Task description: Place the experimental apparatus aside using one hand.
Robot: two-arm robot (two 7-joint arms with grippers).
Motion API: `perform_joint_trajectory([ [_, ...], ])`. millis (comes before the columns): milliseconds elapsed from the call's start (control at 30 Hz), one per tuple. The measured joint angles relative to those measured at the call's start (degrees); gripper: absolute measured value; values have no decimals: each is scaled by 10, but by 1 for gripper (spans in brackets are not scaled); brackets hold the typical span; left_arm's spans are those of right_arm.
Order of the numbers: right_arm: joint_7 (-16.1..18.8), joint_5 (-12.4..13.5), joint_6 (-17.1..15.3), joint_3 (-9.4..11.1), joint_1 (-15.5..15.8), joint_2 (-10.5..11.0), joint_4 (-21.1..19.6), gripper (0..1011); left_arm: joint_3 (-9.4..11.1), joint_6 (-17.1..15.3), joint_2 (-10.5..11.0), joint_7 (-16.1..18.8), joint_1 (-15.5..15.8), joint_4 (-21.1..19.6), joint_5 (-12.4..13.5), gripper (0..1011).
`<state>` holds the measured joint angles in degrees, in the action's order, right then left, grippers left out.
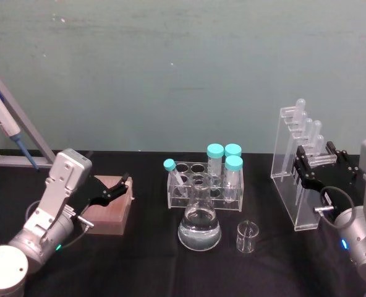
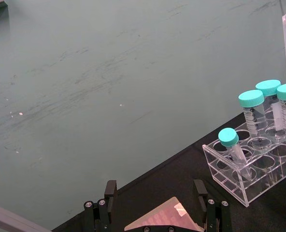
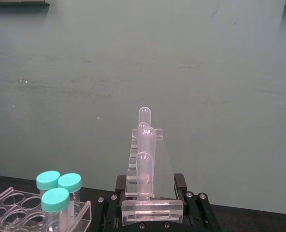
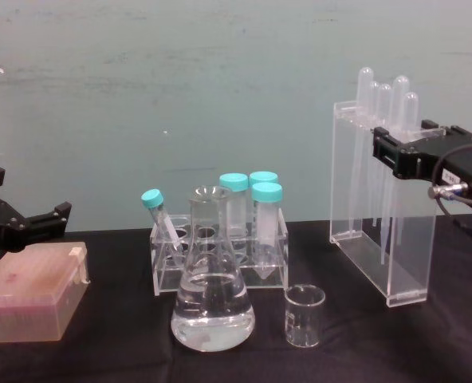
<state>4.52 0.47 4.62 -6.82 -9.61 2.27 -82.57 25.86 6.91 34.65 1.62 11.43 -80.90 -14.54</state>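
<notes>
The tall acrylic rack of long round-topped tubes point(image 1: 286, 179) point(image 4: 362, 215) point(image 3: 145, 159) stands upright on the black table at the far right. My right gripper point(image 1: 313, 166) point(image 4: 395, 155) point(image 3: 151, 186) is shut on it near the top, one finger pressed on each side. The conical flask point(image 1: 200, 226) point(image 4: 213, 307) of clear liquid stands front centre, with the small glass beaker point(image 1: 246, 237) point(image 4: 304, 316) just to its right. At the left, my left gripper point(image 1: 118, 185) point(image 2: 155, 188) point(image 4: 41, 219) hangs open over the pink box, holding nothing.
A pink lidded box point(image 1: 112, 213) point(image 4: 29, 295) point(image 2: 162, 220) lies at the left. A low clear rack point(image 1: 204, 185) point(image 4: 220, 263) point(image 2: 251, 164) with several teal-capped tubes stands behind the flask. A pipette on a stand point(image 1: 4, 124) is at the far left.
</notes>
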Motion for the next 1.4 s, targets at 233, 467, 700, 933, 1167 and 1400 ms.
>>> perform_joint_trajectory([
  [233,1,-2,4,3,-1,3,0,596,0,0,0,0,0,0,0,1000],
  [467,1,-2,7,7,-2,5,0,596,0,0,0,0,0,0,0,1000],
  [700,1,-1,9,12,-4,5,1,596,0,0,0,0,0,0,0,1000],
  [933,1,0,9,17,-6,5,3,596,0,0,0,0,0,0,0,1000],
  [1167,0,2,12,21,-9,7,7,596,0,0,0,0,0,0,0,1000],
  [1400,0,4,15,27,-12,9,12,596,0,0,0,0,0,0,0,1000],
])
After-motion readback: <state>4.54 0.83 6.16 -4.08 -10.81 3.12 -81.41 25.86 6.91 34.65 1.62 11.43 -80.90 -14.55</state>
